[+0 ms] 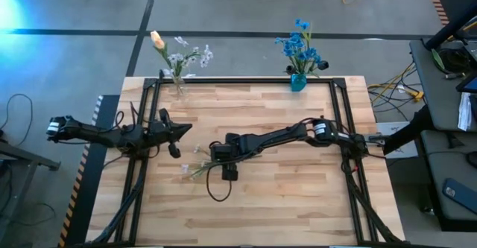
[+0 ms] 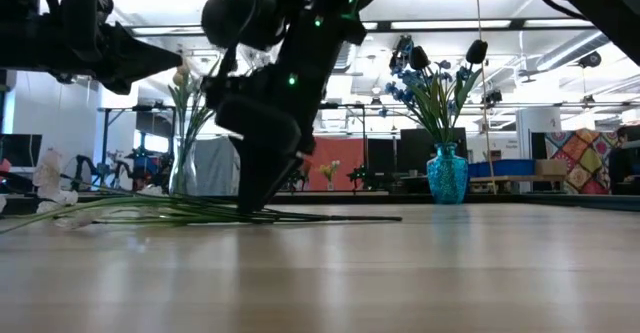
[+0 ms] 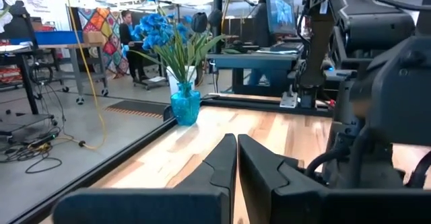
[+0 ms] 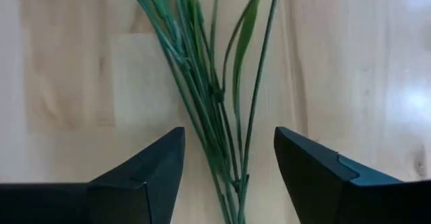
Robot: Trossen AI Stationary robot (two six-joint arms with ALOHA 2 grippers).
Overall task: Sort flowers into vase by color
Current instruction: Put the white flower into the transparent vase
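Note:
A small bunch of loose flowers with pale blossoms (image 1: 197, 167) lies flat on the table, its green stems (image 4: 215, 96) fanned out. My right gripper (image 4: 229, 133) stands open over the stems and points down, with one finger on each side of them and no contact. In the low view it reaches down to the stems (image 2: 200, 211). My left gripper (image 3: 236, 138) is shut on nothing and hovers left of the bunch (image 1: 181, 132). A clear vase (image 1: 177, 84) holds a peach bud and white blossoms. A blue vase (image 1: 298, 81) holds blue flowers.
Both vases stand at the table's far edge, the clear one left of centre and the blue one (image 3: 184, 108) right of centre. A black frame rail (image 1: 246, 80) runs around the tabletop. A black cable loop (image 1: 218, 192) lies near the right gripper. Bare wood stretches toward the near edge.

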